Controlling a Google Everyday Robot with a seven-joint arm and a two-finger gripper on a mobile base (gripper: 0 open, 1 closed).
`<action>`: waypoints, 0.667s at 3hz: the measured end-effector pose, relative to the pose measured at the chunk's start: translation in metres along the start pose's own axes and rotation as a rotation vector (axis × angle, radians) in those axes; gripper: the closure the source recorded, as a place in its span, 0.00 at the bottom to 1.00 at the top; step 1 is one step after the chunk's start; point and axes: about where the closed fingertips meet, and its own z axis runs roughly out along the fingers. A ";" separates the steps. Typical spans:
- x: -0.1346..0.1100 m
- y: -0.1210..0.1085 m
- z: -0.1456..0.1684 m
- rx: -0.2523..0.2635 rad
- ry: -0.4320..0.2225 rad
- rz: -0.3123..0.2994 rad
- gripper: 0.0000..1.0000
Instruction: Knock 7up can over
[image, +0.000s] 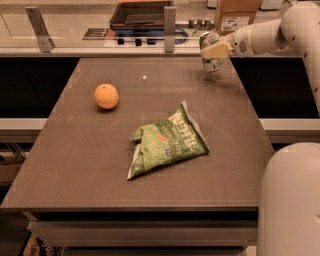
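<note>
The 7up can (210, 59) is silver-white with green markings. It is at the far right corner of the brown table (100, 165) and leans a little, its top tipped to the left. My gripper (216, 50) reaches in from the right on the white arm (270, 35) and lies against the can's upper part, covering some of it. Whether the can's base rests flat on the table is hidden.
An orange (106, 96) sits on the left of the table. A crinkled green chip bag (167, 142) lies in the middle. A counter with posts (169, 22), a dark tray (142, 12) and a cardboard box (235, 12) runs behind. The robot's white body (290, 200) is at lower right.
</note>
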 end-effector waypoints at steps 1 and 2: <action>0.004 0.005 -0.003 0.001 0.130 -0.001 1.00; 0.008 0.008 -0.007 0.008 0.218 0.001 1.00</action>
